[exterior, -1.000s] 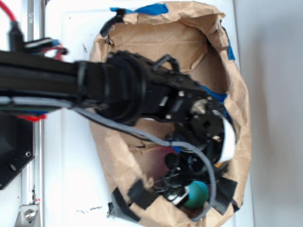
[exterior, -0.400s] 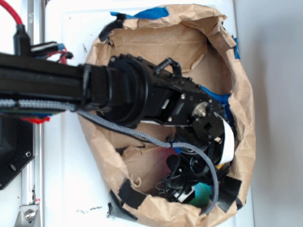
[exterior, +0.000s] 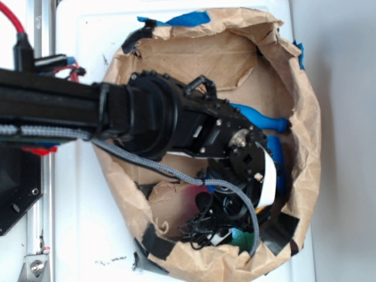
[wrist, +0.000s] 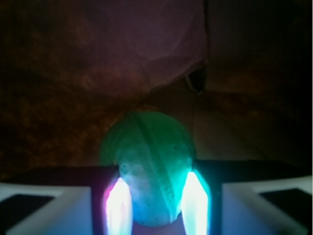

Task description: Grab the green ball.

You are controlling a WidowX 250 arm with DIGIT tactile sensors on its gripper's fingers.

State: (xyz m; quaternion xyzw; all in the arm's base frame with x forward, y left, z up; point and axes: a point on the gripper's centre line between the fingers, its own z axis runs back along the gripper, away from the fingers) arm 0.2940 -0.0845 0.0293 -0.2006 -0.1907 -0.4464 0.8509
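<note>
green ball (wrist: 146, 169) sits between the two fingers (wrist: 119, 205) of the hand (wrist: 152, 208) in wrist view, w/ both lit pads pressed on its sides, so the hand is closed narrow on it. in exterior view only a small teal bit of the ball (exterior: 239, 237) shows, low in the brown paper bag (exterior: 305, 176), near the bottom rim w/ black tape. black arm (exterior: 153, 114) reaches in from the left. blue bottle (exterior: 261, 120) lies in the bag, right side, apart from the ball. bag stands on white table (exterior: 82, 235).

Exterior looks straight down — wrist view close inside.
</note>
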